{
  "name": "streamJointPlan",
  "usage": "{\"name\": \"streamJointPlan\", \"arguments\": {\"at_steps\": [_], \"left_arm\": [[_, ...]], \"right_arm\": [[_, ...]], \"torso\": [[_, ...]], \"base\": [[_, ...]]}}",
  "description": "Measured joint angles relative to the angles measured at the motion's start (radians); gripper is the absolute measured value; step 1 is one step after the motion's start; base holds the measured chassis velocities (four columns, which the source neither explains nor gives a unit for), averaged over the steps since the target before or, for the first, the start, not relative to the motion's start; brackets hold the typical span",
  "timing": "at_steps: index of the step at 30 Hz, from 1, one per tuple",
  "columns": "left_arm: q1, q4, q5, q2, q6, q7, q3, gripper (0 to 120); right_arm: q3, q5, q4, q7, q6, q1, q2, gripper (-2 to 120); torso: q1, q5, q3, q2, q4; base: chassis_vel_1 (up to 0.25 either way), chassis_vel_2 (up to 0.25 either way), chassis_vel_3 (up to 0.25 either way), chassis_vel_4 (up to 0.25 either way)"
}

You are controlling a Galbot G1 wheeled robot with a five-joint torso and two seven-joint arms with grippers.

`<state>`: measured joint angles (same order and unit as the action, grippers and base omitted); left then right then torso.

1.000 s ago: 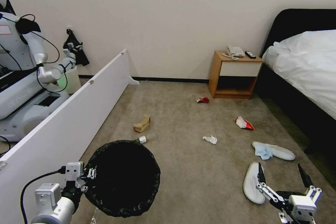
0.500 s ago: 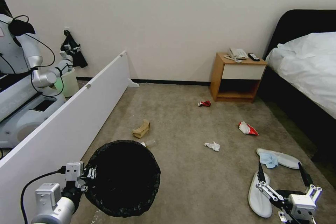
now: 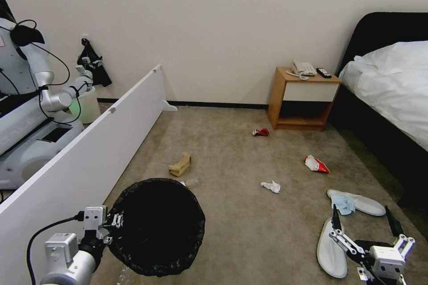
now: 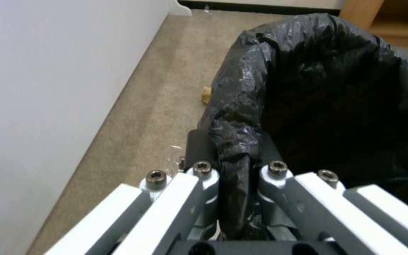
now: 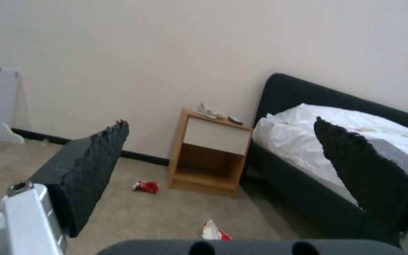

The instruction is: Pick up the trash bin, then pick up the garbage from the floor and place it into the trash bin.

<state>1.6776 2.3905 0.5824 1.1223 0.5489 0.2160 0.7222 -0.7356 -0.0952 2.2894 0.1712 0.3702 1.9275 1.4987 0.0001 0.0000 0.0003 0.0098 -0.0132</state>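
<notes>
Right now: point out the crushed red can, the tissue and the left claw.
crushed red can (image 3: 260, 132), head view, its middle.
tissue (image 3: 270, 186), head view, its middle.
left claw (image 4: 234, 177), left wrist view, between fingertips.

A plain off-white wall (image 3: 223, 22) is seen at the back, edged by a dark baseboard (image 3: 218, 103). The floor (image 3: 249, 227) is covered in beige-grey carpet. A wooden nightstand (image 3: 303, 98) is set against the wall, with a telephone (image 3: 303, 68) on top. A black-framed bed (image 3: 388, 93) with white bedding is placed beside it. A long white panel (image 3: 89, 151) is stood along the left.
</notes>
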Motion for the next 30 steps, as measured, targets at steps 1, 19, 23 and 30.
{"name": "streamJointPlan", "arguments": {"at_steps": [1, 19, 23, 30], "left_arm": [[0.0, 0.0, 0.0, 0.0, 0.0, 0.0, 0.0, 4], [0.002, 0.002, 0.001, -0.001, 0.0, 0.0, -0.004, 4], [0.0, 0.002, 0.0, 0.0, 0.0, 0.0, -0.005, 4], [-0.001, -0.001, -0.002, 0.0, 0.001, 0.0, -0.006, 4]], "right_arm": [[0.0, 0.0, 0.0, 0.0, 0.0, 0.0, 0.0, 100], [-0.008, 0.013, 0.016, -0.008, -0.052, 0.006, -0.007, 100], [-0.01, 0.021, 0.016, -0.001, -0.057, 0.01, -0.01, 100], [-0.01, 0.023, 0.012, 0.011, -0.064, 0.016, -0.011, 100]], "torso": [[0.0, 0.0, 0.0, 0.0, 0.0], [0.0, 0.0, 0.0, 0.0, 0.0], [0.0, 0.0, 0.0, 0.0, 0.0], [0.0, 0.0, 0.0, 0.0, 0.0]], "base": [[0.0, 0.0, 0.0, 0.0], [0.0, 0.0, 0.0, 0.0], [0.0, 0.0, 0.0, 0.0], [0.0, 0.0, 0.0, 0.0]]}}
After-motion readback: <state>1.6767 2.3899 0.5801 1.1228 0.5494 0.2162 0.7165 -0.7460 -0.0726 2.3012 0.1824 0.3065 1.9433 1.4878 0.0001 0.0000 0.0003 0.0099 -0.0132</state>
